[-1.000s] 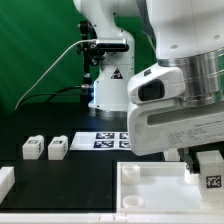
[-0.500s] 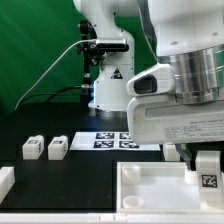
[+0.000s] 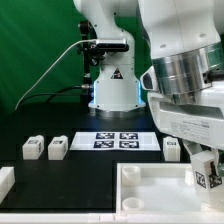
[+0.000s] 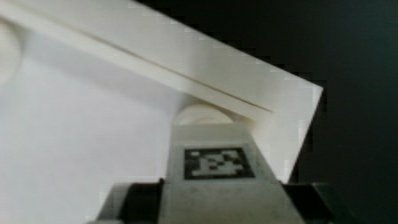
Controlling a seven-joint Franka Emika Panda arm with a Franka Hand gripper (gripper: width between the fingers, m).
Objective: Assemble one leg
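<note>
My gripper is shut on a white leg with a black-and-white tag and holds it upright over the right part of the large white square panel. In the wrist view the leg fills the space between my two dark fingers, its far end close to the panel's raised rim at a corner. Two more legs lie on the black table at the exterior view's left. Another leg shows behind my gripper.
The marker board lies on the table in front of the arm's base. A white part sits at the exterior view's left edge. A green backdrop stands behind.
My wrist has turned, uncovering the marker board and the leg behind. The held leg has stayed at about the same height over the panel.
</note>
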